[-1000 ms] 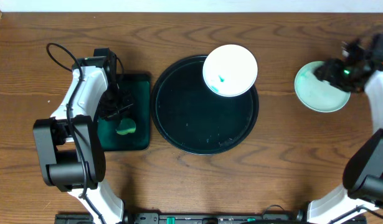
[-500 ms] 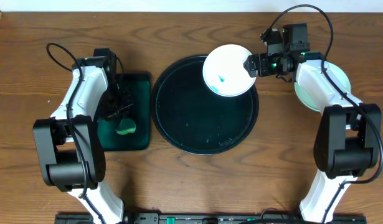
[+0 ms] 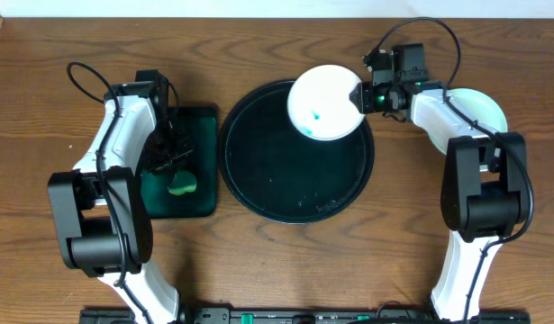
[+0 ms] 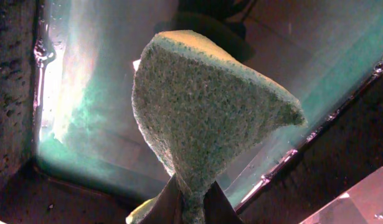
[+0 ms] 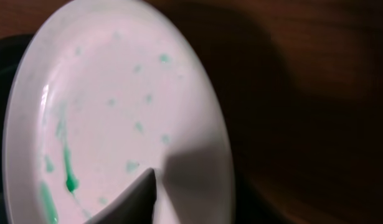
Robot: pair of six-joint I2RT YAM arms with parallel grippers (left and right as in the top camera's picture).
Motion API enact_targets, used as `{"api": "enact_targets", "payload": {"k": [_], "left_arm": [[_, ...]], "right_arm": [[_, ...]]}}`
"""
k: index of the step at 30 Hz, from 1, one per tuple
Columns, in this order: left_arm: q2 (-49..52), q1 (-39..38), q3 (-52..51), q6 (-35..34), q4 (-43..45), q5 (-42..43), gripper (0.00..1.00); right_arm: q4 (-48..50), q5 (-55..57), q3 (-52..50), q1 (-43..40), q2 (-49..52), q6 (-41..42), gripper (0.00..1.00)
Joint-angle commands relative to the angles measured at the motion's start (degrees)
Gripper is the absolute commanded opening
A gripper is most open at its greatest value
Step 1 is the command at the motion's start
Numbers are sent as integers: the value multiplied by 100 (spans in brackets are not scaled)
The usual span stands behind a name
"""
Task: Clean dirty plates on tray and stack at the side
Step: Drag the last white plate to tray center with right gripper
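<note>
A white plate (image 3: 322, 101) with green smears rests on the upper right rim of the round black tray (image 3: 290, 193). My right gripper (image 3: 359, 96) is shut on that plate's right edge. In the right wrist view one dark finger (image 5: 138, 199) lies on the smeared plate (image 5: 116, 124); the other finger is hidden beneath it. A pale mint plate (image 3: 489, 108) lies on the table at the right, partly under the right arm. My left gripper (image 3: 171, 169) hovers over the small green tray (image 3: 201, 126), shut on a green sponge (image 4: 203, 106).
The wooden table (image 3: 51, 54) runs around both trays. The green rectangular tray sits just left of the black tray. Cables loop from both arms near the table's far side.
My right arm swung left from the mint plate to the white plate's right edge and its jaws closed there. The white plate shifted slightly left. The left arm stayed still.
</note>
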Motion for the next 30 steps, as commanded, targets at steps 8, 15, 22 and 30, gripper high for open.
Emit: {"api": "enact_targets", "payload": {"k": [8, 15, 22, 30], "left_arm": [[11, 28, -11, 76, -37, -11, 7], [11, 28, -15, 201, 61, -28, 7], [208, 28, -205, 363, 750, -378, 7], [828, 28, -205, 442, 890, -352, 7]], "right_arm": [[-448, -90, 48, 208, -232, 407, 1], [-1906, -83, 46, 793, -870, 444, 1], [-2179, 216, -61, 1425, -730, 437, 1], [-2288, 214, -61, 1438, -730, 457, 1]]}}
